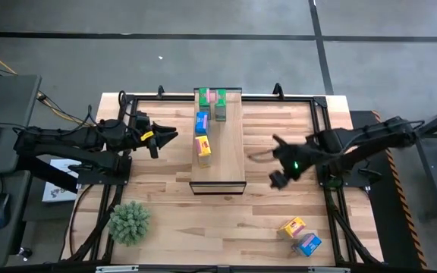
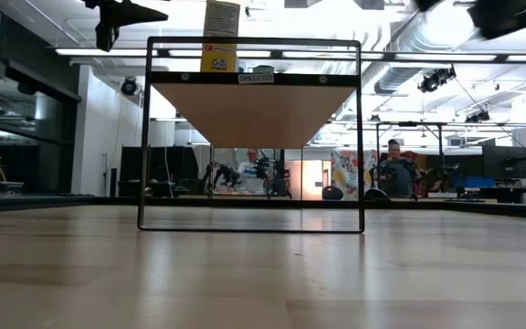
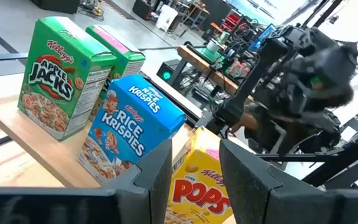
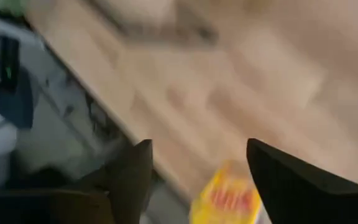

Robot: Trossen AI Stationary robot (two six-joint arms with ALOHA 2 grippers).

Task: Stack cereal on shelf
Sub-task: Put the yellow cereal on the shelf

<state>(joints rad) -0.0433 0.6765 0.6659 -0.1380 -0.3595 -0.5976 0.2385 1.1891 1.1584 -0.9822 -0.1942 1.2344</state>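
Note:
The shelf (image 1: 230, 152) is a pale plank in the middle of the table. A green cereal box (image 1: 203, 96) (image 1: 221, 106), a blue box (image 1: 202, 122) and a yellow box (image 1: 202, 148) stand on it in a row along its left side, with a second green box to the right of the first. A second yellow box (image 1: 292, 226) and a second blue box (image 1: 307, 243) lie on the tabletop near the front right. My left gripper (image 1: 165, 137) is open and empty, left of the shelf, pointing at the boxes (image 3: 129, 124). My right gripper (image 1: 276, 161) is open and empty, raised right of the shelf; its wrist view shows the loose yellow box (image 4: 225, 196) below.
A spiky green plant ball (image 1: 130, 221) sits at the front left of the tabletop. A black frame (image 1: 321, 106) runs around the table's edges. Bare tabletop lies between the shelf and the two loose boxes. People sit in the room behind the table (image 2: 395, 169).

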